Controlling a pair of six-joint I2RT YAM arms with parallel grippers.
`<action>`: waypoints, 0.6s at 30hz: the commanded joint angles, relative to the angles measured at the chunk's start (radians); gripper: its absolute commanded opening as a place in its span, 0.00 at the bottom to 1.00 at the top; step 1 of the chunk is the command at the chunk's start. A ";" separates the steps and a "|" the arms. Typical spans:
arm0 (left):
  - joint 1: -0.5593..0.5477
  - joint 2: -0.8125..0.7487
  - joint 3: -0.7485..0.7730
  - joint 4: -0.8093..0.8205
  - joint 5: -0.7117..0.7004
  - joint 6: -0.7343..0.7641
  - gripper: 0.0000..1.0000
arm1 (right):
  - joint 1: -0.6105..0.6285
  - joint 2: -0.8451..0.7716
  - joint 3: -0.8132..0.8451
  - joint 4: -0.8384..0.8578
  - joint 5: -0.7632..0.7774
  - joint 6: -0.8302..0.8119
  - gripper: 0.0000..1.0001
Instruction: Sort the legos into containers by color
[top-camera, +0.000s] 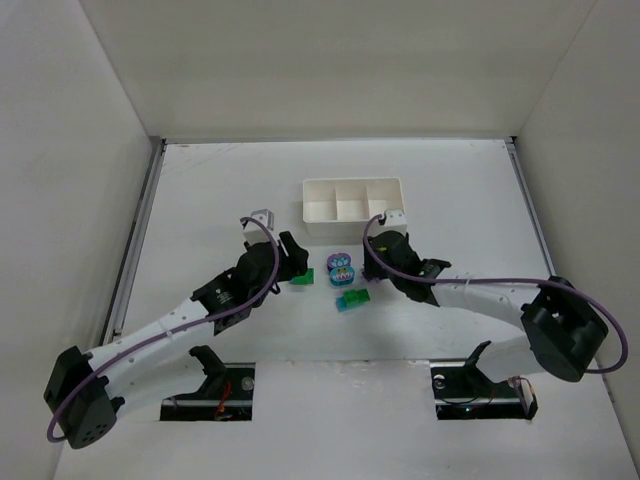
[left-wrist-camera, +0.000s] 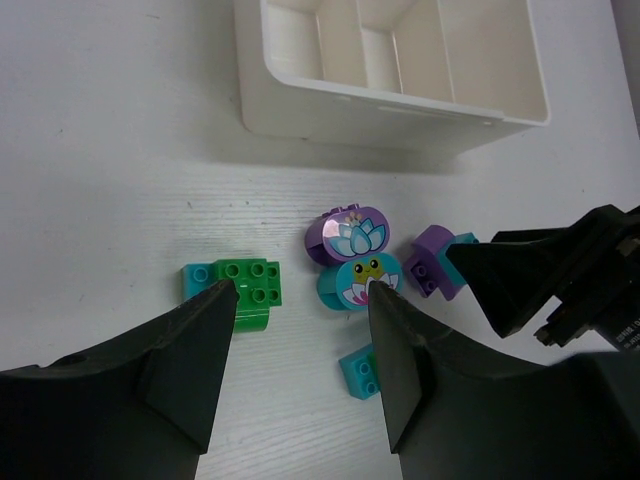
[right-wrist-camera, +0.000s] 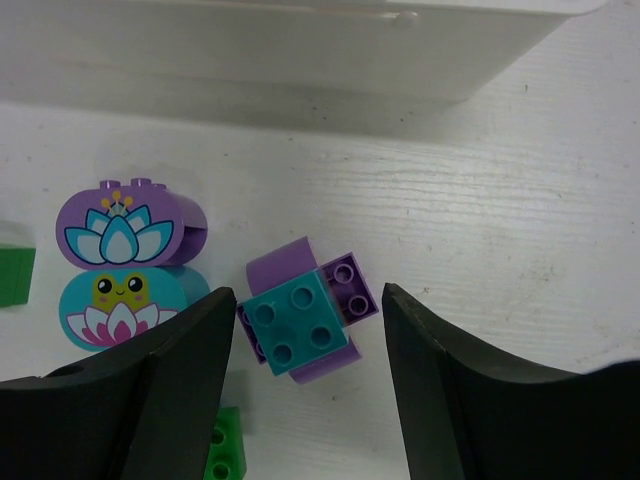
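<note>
Right wrist: the right pincer (right-wrist-camera: 307, 293) stands apart, straddling a teal-purple clump (right-wrist-camera: 300, 325) lying slantwise on the desk (right-wrist-camera: 520, 200). Left wrist: the left pincer (left-wrist-camera: 302, 288), apart too, has a green clump (left-wrist-camera: 250, 285) at one fingertip. Overhead: the tray (top-camera: 340, 228) lies beyond both.

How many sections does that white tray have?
3, side by side in the white tray: left section, middle section, right section. None seems hidden.

The white table (top-camera: 220, 200) carries a white three-compartment tray (top-camera: 335, 227) toward its far side. Nearer than the tray lie a green-and-teal clump (left-wrist-camera: 240, 290), a purple printed brick (left-wrist-camera: 350, 235) touching a teal printed brick (left-wrist-camera: 362, 282), a purple-and-teal clump (right-wrist-camera: 305, 320) and a teal-and-green clump (top-camera: 351, 300).
</note>
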 joint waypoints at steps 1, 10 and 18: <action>0.006 0.006 -0.023 0.069 0.020 -0.016 0.53 | 0.001 0.004 0.038 0.056 -0.033 -0.027 0.65; 0.028 0.023 -0.021 0.083 0.057 -0.023 0.53 | 0.001 0.037 0.038 0.060 -0.059 -0.023 0.55; 0.046 0.018 -0.040 0.095 0.071 -0.033 0.54 | 0.001 0.050 0.033 0.040 -0.033 -0.020 0.64</action>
